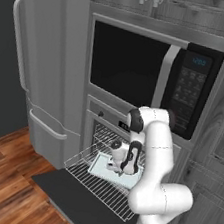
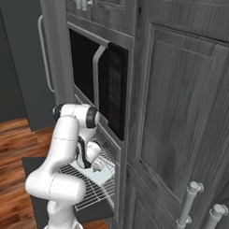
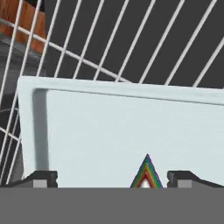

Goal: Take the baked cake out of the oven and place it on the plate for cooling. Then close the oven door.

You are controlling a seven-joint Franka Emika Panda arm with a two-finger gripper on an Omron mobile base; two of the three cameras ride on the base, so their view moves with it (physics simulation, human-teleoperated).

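- The oven [image 1: 100, 117] stood open below the microwave [image 1: 154, 74], its door [image 1: 78, 203] folded down flat above the wood floor [image 1: 2, 189].
- A wire rack [image 1: 97, 180] was drawn out over the door and carried a pale tray [image 1: 101, 165].
- The end effector [image 1: 117, 168] hung low over the tray; in the hand view its fingertips [image 3: 43, 178] were spread, one on either side of the cake's [image 3: 146, 174] tip.
- The cake, a rainbow-striped wedge, sat on the tray [image 3: 113, 131] between the fingertips; whether they touched it could not be told.
- A refrigerator [image 1: 45, 64] stood left of the oven.
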